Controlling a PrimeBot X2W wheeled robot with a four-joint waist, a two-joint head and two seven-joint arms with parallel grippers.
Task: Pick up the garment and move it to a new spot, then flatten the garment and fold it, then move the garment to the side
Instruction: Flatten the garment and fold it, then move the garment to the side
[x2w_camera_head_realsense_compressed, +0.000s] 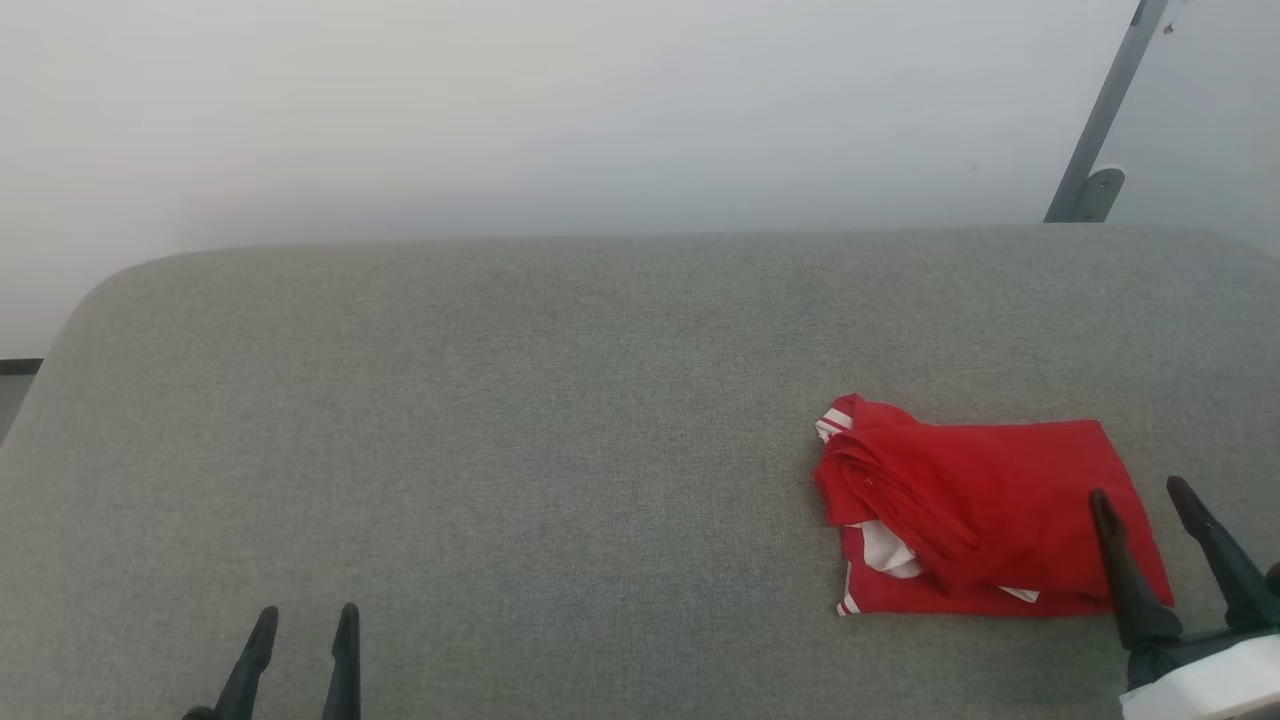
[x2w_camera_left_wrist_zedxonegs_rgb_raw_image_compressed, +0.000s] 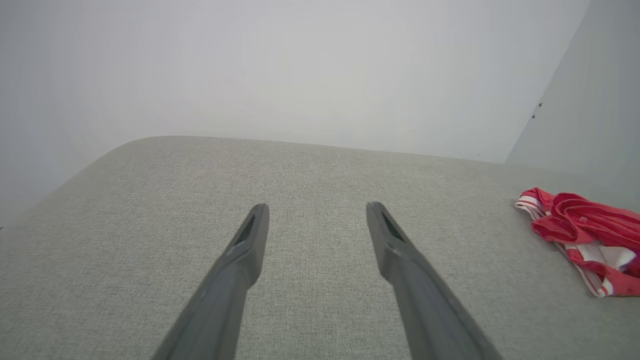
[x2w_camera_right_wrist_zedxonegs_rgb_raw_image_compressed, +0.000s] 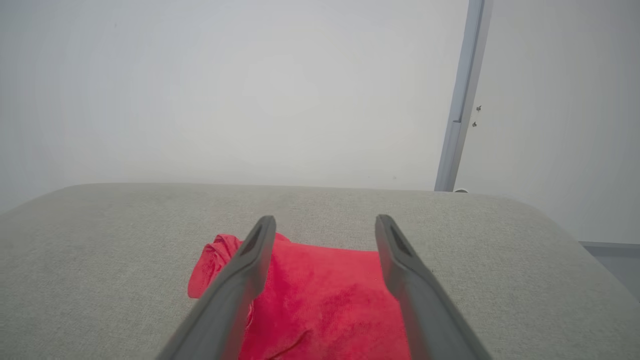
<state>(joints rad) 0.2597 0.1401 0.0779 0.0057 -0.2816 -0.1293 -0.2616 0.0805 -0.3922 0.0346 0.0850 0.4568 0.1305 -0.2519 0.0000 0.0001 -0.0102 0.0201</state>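
Head view: a red jersey-style garment (x2w_camera_head_realsense_compressed: 985, 510) with white sleeve bits and red-and-white striped trim is lying folded in a rough rectangle on the right part of a grey woven-fabric padded surface (x2w_camera_head_realsense_compressed: 500, 450), its bunched side facing left. The right gripper (x2w_camera_head_realsense_compressed: 1138, 490), two long dark fingers on a pale forearm (x2w_camera_head_realsense_compressed: 1210, 685), is sitting at the garment's right edge with the fingers spread wide and nothing between them; one finger is overlapping the red cloth, contact unclear. The left gripper (x2w_camera_head_realsense_compressed: 308, 612) is showing at the lower left over bare fabric, well apart from the garment, fingers parted, empty. A plain white wall (x2w_camera_head_realsense_compressed: 500, 100) is standing behind, and a grey metal strut (x2w_camera_head_realsense_compressed: 1105, 115) is leaning at the upper right.

Left wrist view: both fingers are pointing out over bare grey fabric, gaping wide, gripping nothing. The garment is lying far at the right edge, striped trim showing.

Right wrist view: the fingers are splayed wide above the red cloth, which is lying under and between them, not pinched. The strut is rising past the surface's far edge.
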